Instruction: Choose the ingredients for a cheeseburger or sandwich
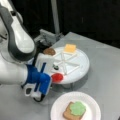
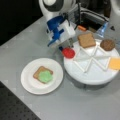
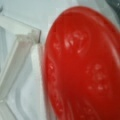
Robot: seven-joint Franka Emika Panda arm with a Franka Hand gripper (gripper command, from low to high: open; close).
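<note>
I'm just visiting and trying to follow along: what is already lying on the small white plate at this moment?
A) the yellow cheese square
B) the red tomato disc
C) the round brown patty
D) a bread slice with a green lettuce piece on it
D: in both front views the small plate carries one bread slice with the lettuce on top, while the tomato sits by the gripper at the divided tray's rim.

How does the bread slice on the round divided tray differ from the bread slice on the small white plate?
The bread slice on the divided tray is bare, while the bread slice on the plate carries the green lettuce. The tray slice lies in a compartment of the divided tray, close to the gripper; the plate slice lies on the white plate, apart from it. Both are brown, square and flat.
</note>
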